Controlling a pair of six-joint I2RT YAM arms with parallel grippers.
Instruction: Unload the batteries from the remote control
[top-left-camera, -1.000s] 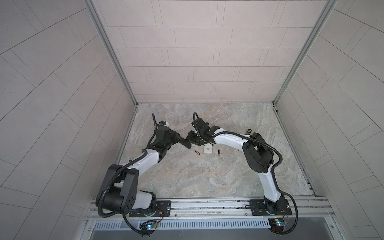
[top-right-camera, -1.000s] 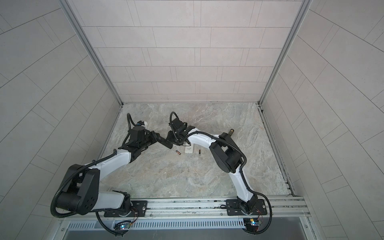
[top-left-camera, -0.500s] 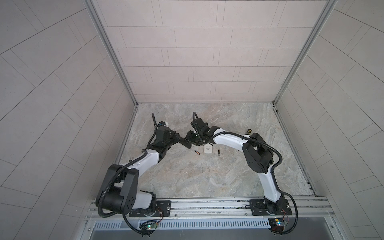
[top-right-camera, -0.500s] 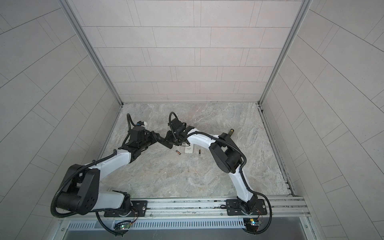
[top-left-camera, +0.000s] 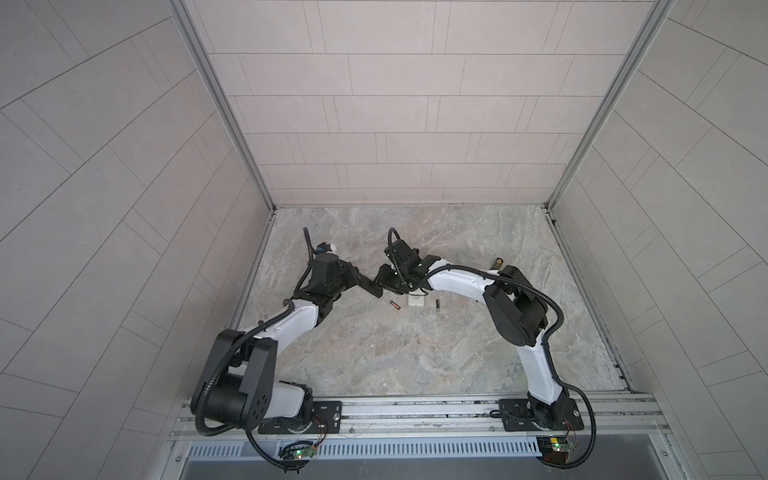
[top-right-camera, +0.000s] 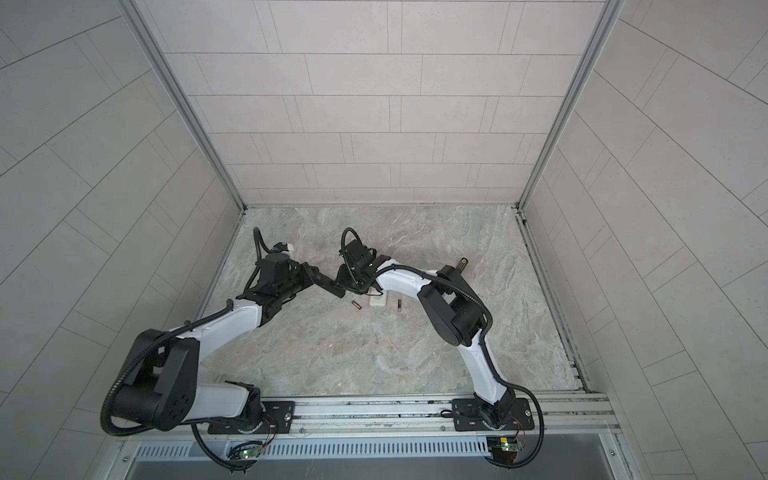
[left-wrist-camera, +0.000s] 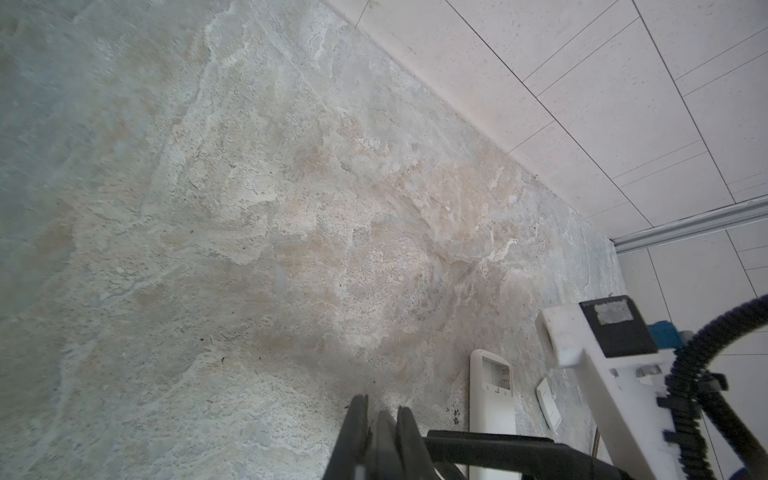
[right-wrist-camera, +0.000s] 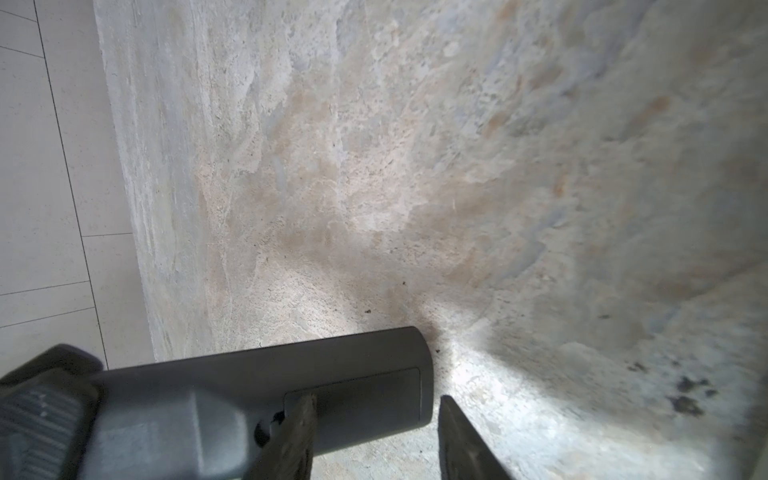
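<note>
Clamping the black remote (top-left-camera: 372, 287) by one end, my left hand (top-left-camera: 358, 280) is closed tight on it. It holds the remote left of centre on the far half of the worktop (top-left-camera: 374, 357), with the free end pointing right toward my right hand (top-left-camera: 388, 283).

My right hand stands open at that free end. In the right wrist view one of its fingers (right-wrist-camera: 299, 432) lies across the remote's back, at the edge of the cover panel (right-wrist-camera: 357, 395), which sits shut in place. The other finger hangs just past the remote's end, with a strip of worktop showing between the two.

Two batteries lie loose on the worktop, just on the near side of both hands. One (top-left-camera: 395, 305) is left of the white remote (top-left-camera: 417, 300), set at a slant with its copper band at the nearer end. The other (top-left-camera: 437, 305) is right of it, lying near-to-far. Neither touches the white remote or either hand. I cannot tell whether any more sit inside the black remote.

In the left wrist view the white remote shows an uncovered battery bay, and a small white cover (left-wrist-camera: 548, 397) lies just beside it. The screwdriver (top-left-camera: 497, 263) lies far to the right, behind my right arm and well apart from the rest.
</note>
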